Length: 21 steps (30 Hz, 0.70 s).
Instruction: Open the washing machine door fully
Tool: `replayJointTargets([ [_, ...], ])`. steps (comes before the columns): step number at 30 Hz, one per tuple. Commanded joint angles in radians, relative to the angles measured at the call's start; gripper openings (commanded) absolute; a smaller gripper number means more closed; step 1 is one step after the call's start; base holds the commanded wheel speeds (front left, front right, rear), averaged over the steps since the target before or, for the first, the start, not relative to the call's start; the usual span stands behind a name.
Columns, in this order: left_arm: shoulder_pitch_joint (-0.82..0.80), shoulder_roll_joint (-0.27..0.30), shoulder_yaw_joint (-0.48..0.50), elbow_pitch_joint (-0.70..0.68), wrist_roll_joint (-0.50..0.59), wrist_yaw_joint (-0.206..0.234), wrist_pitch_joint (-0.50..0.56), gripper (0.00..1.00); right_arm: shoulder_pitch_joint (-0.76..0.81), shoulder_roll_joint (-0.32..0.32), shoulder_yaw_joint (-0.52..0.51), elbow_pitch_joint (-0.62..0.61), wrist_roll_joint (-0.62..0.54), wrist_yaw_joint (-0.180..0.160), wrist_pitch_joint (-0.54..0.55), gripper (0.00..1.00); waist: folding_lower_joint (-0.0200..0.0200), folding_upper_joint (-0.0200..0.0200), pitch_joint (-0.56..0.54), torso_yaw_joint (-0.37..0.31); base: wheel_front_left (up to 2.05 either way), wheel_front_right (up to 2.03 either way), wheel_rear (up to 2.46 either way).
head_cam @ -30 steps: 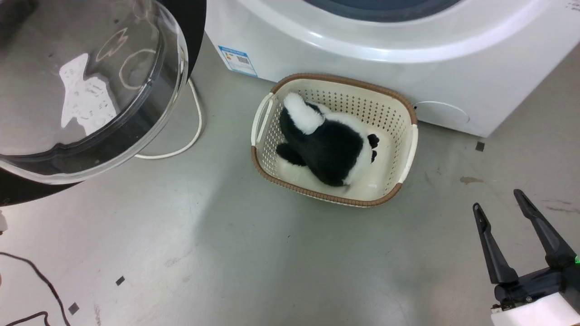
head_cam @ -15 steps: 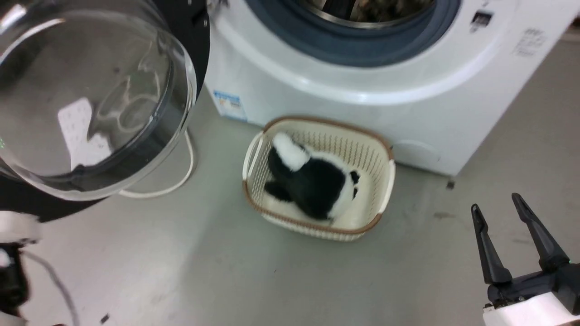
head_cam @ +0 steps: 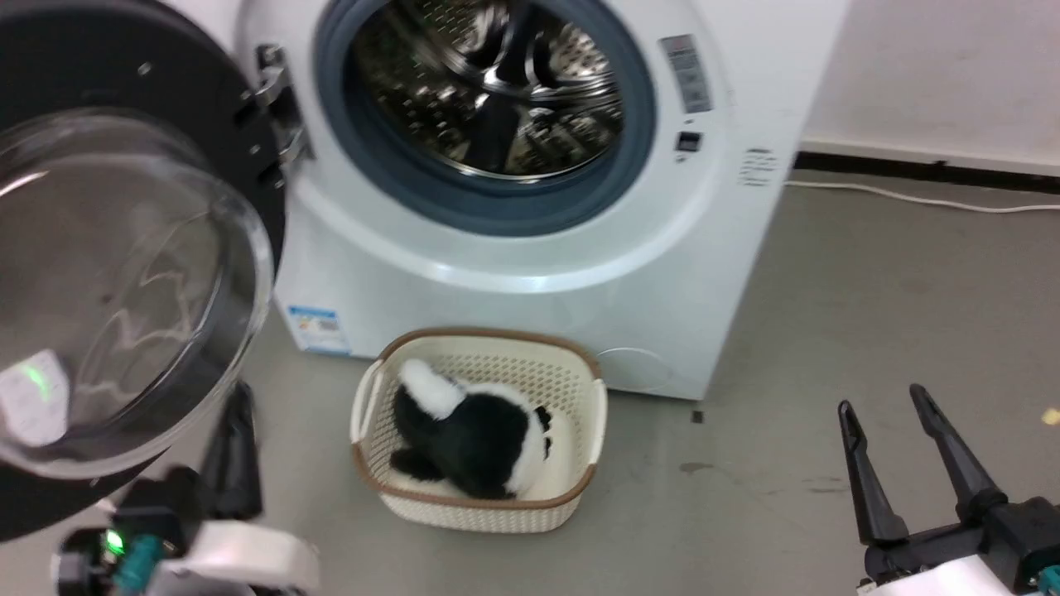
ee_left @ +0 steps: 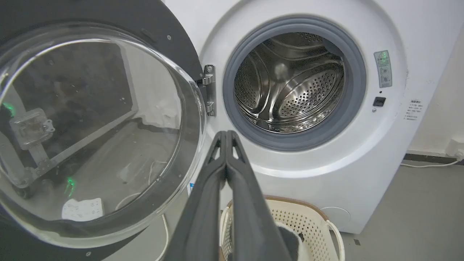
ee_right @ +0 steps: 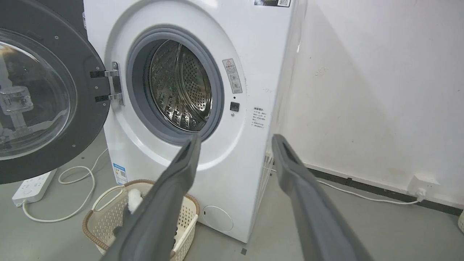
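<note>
— How does the washing machine (head_cam: 530,273) look?
— White, standing on the grey floor, steel drum showing. Its door (head_cam: 124,281), a black ring round a clear bowl, hangs wide off the hinge at the front's left edge.
— And your arms?
— Both are low (fingers forward). My left gripper (ee_left: 226,135) is pressed together on nothing; my right gripper (head_cam: 879,399) is spread, empty.

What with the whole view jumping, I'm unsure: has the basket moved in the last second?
No. The basket still sits just right of the blue label, close before the washing machine; the head camera tilted up instead.
</note>
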Motion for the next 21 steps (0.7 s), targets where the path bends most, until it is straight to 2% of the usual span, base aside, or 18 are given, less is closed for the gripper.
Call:
replayJointTargets([
  [1,0.036,-0.011,-0.023,0.010,0.020,0.007,-0.012,0.98,0.019,0.010,0.003,0.004,-0.008,0.001,-0.004,1.00,0.0003,0.0000,-0.039,-0.054,0.00,0.00,0.00],
  [11,0.135,-0.089,-0.125,0.062,0.086,0.035,-0.051,1.00,0.046,0.032,-0.014,0.041,-0.009,0.001,-0.004,1.00,0.0003,0.0000,-0.048,-0.104,0.00,0.00,0.00],
  [16,0.154,-0.116,-0.137,0.076,0.097,0.047,-0.057,1.00,0.065,0.036,-0.025,0.085,-0.006,0.001,-0.004,1.00,0.0003,0.0000,-0.051,-0.114,0.00,0.00,0.00],
  [21,0.151,-0.120,-0.132,0.095,0.102,0.039,-0.059,1.00,0.070,0.039,-0.026,0.119,-0.008,0.001,-0.004,1.00,0.0003,0.0000,-0.052,-0.117,0.00,0.00,0.00],
])
